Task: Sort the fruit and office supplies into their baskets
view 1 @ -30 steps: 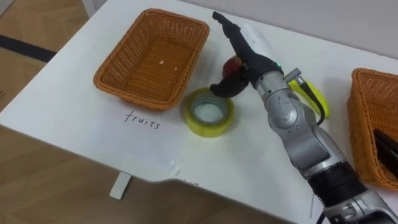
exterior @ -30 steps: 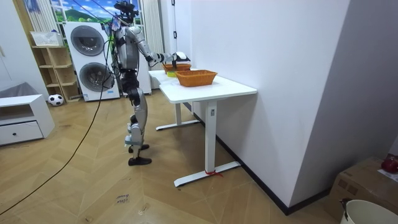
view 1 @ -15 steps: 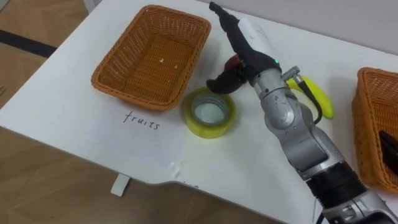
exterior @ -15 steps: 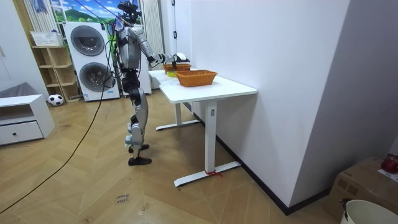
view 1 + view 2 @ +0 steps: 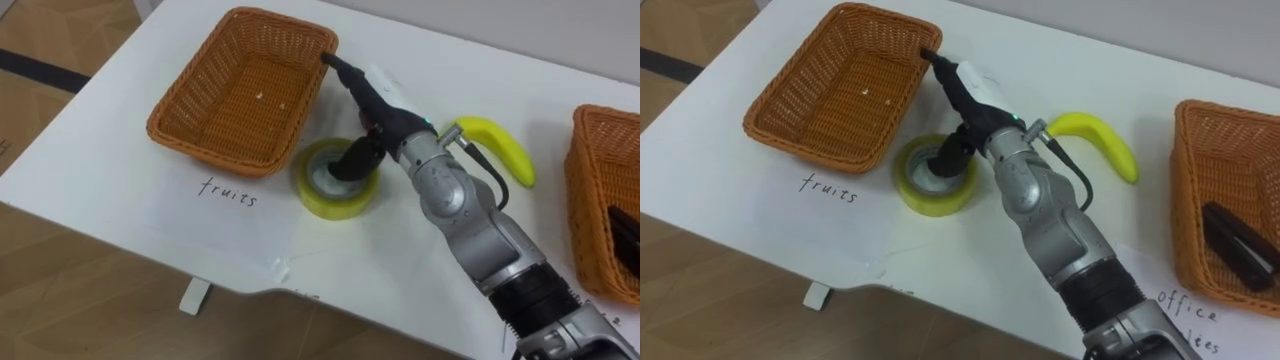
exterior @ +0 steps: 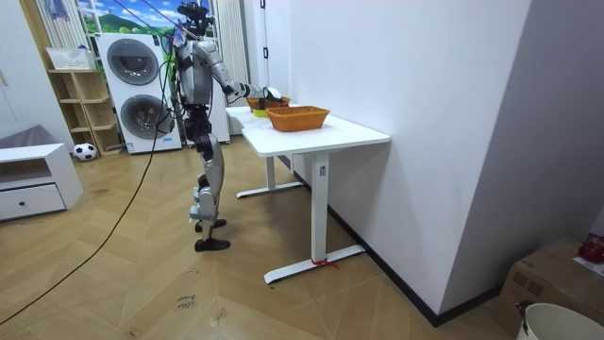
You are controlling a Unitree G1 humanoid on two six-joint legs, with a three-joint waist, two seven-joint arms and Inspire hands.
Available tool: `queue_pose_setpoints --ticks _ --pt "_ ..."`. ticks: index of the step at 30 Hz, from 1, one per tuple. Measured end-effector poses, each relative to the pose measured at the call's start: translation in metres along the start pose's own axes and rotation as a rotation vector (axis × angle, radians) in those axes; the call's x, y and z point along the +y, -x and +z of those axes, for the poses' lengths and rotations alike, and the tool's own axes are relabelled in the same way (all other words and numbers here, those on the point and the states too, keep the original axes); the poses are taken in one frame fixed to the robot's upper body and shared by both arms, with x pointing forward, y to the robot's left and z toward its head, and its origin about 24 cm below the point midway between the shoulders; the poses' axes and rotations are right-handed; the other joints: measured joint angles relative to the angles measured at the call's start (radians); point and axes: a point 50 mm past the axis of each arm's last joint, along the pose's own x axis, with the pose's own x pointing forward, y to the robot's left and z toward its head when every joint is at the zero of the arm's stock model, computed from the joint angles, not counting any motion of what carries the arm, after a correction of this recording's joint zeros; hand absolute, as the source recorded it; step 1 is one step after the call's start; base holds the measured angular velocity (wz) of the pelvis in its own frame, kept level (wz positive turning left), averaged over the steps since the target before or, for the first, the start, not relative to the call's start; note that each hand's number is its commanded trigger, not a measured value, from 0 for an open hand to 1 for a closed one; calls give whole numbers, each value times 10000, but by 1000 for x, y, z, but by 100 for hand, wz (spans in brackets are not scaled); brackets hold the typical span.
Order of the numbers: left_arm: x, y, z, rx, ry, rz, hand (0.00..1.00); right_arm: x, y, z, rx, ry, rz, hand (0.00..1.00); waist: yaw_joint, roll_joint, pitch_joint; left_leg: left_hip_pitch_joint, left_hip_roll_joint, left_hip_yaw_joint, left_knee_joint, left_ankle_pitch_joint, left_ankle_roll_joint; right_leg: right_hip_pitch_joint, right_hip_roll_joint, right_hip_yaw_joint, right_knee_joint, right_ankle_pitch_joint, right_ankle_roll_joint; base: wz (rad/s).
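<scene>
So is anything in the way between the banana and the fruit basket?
Yes. The right hand and its arm lie across the line from banana to fruit basket, and the tape roll sits under the hand.

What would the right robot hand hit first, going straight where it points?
Probably the rim of the fruits basket, at its far right corner; the right robot hand looks close, but height is unclear.

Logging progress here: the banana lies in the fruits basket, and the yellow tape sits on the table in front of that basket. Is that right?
Not quite. The left eye view shows the banana lying on the table, to the right of the tape, not in the fruits basket. The rest holds: the yellow tape sits on the table in front of that basket.
</scene>
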Motion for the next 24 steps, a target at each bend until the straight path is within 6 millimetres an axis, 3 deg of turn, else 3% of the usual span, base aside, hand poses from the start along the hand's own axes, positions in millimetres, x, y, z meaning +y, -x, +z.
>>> queue_pose_setpoints --ticks 24 --pt "0 -1 -3 238 -6 55 0 1 0 -1 52 15 149 0 -11 35 -11 -19 -3 11 7 0 0 -14 -2 -7 -1 0 0 0"
